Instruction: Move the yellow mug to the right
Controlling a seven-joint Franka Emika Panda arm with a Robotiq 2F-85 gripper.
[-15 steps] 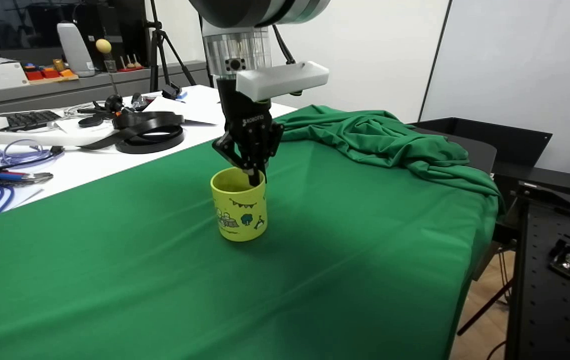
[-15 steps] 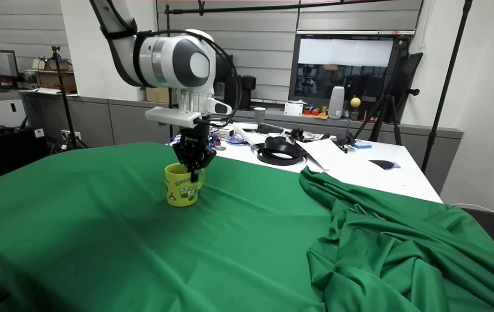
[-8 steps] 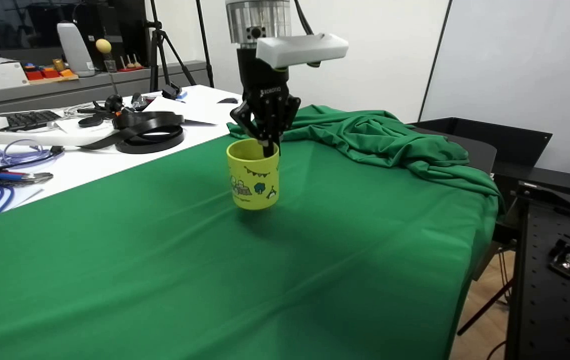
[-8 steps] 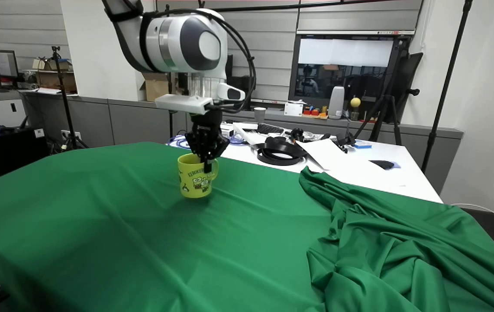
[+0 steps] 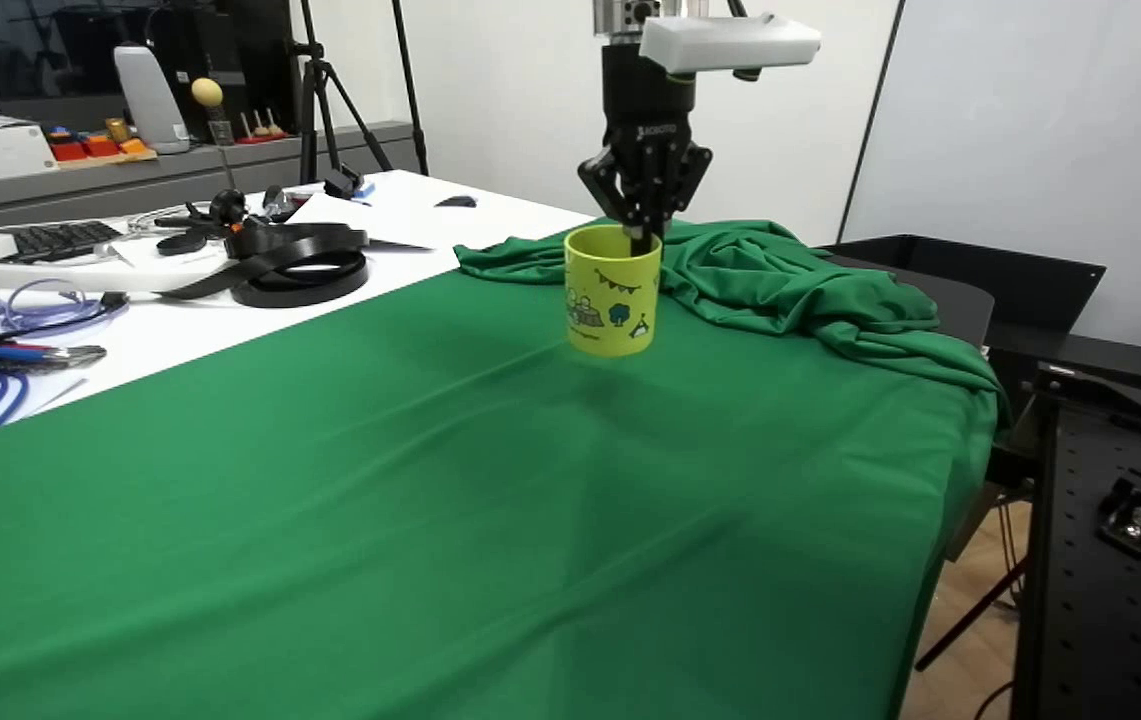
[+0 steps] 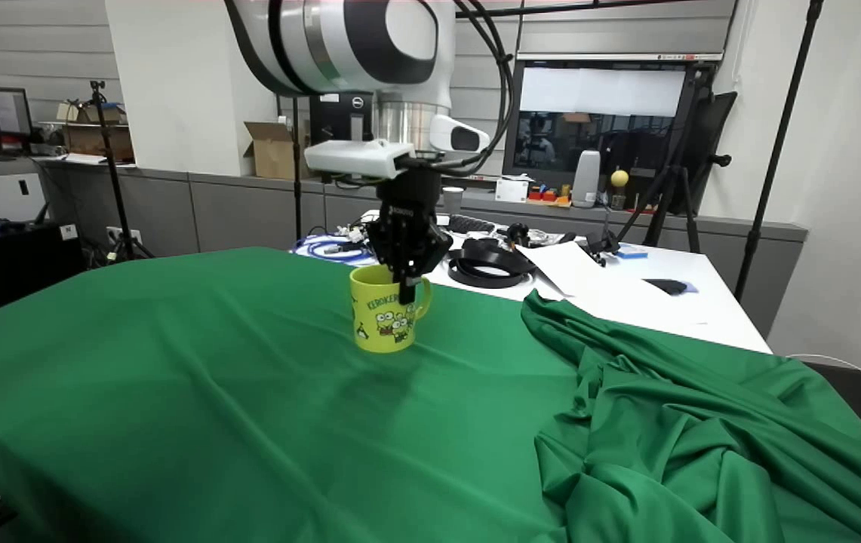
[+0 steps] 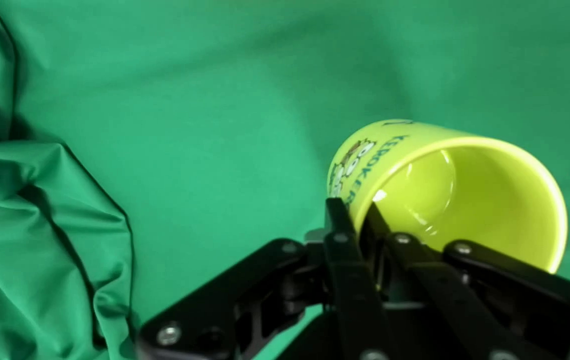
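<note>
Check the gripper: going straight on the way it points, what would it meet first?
Probably the green cloth. The gripper points down, shut on the wall of the yellow mug, so the mug's base would likely land first. The mug looks clear of the cloth, but the gap is hard to judge.

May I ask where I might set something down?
In an exterior view, spread green cloth lies bare in the foreground, between the cluttered white tabletop and black perforated panel; it's crowded around the yellow cylindrical mug and rumpled green folds.
</note>
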